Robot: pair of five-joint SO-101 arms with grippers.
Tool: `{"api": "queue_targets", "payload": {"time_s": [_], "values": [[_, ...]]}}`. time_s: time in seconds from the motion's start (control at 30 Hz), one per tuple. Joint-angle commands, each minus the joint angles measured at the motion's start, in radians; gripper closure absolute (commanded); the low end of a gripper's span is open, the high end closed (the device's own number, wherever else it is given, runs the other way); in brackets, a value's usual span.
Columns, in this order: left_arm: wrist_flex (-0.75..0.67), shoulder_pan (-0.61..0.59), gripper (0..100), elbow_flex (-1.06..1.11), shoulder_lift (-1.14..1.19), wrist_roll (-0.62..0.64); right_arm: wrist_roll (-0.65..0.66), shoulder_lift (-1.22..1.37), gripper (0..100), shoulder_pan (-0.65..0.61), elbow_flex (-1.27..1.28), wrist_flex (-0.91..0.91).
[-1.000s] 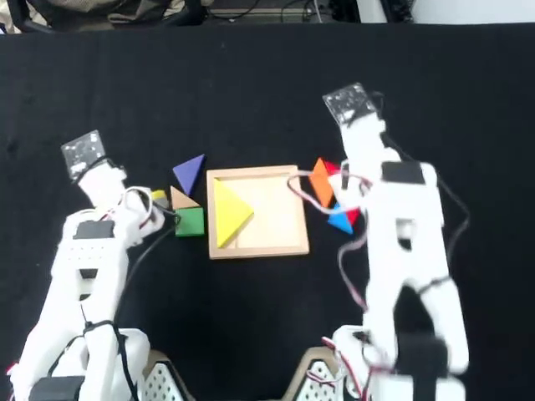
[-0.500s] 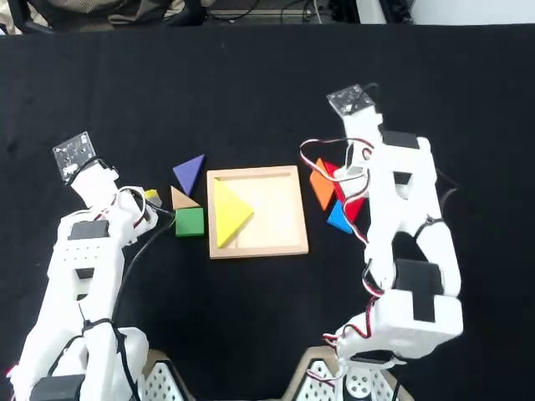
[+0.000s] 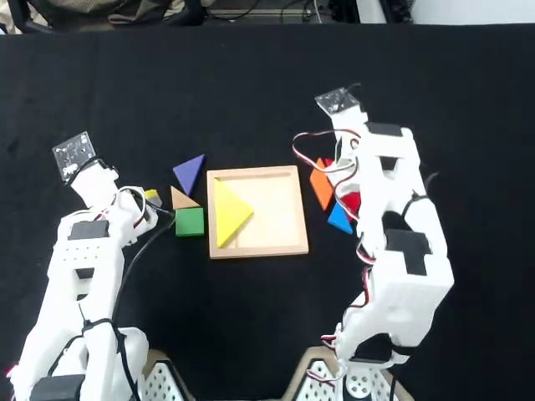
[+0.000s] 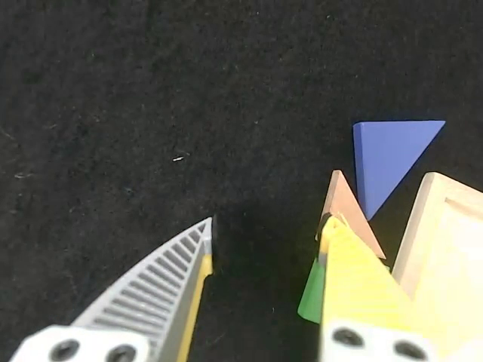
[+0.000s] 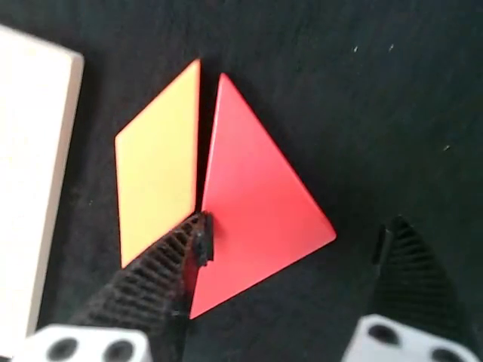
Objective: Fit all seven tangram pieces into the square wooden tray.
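The square wooden tray (image 3: 280, 209) lies mid-table with a large yellow triangle (image 3: 227, 211) in its left half. Left of it lie a purple-blue triangle (image 3: 190, 171), a tan triangle (image 3: 181, 199) and a green square (image 3: 190, 222). Right of it lie an orange parallelogram (image 3: 320, 185), a red triangle (image 3: 349, 200) and a small blue triangle (image 3: 338, 219). My right gripper (image 5: 294, 230) is open low over the red triangle (image 5: 256, 204), one finger at its seam with the orange parallelogram (image 5: 155, 166). My left gripper (image 4: 268, 226) is open beside the tan triangle (image 4: 343, 207), holding nothing.
Black cloth covers the table, with free room in front of and behind the tray. The right arm's body (image 3: 401, 251) hangs over the ground right of the tray. The tray rim (image 4: 438, 234) lies close to the left gripper's yellow finger.
The right arm has lowered and opened its gripper over the orange and red pieces. The left arm moved slightly at first, then held still. No piece moved.
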Motion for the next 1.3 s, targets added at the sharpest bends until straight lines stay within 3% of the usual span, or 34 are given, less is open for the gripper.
{"api": "queue_targets", "payload": {"time_s": [0.0,0.47,0.8,1.27], "values": [[-0.018,0.004,77,-0.016,-0.002,-0.003,-0.012,0.002,64.9,-0.017,-0.035,-0.009],[-0.064,0.004,77,-0.007,-0.002,-0.003,-0.083,-0.104,64.5,-0.038,-0.030,0.087],[-0.061,0.004,77,0.001,-0.002,-0.003,-0.083,-0.015,64.6,-0.048,-0.019,0.015],[-0.064,0.004,77,0.002,-0.002,-0.003,-0.081,0.018,64.8,0.005,-0.056,0.052]]}}
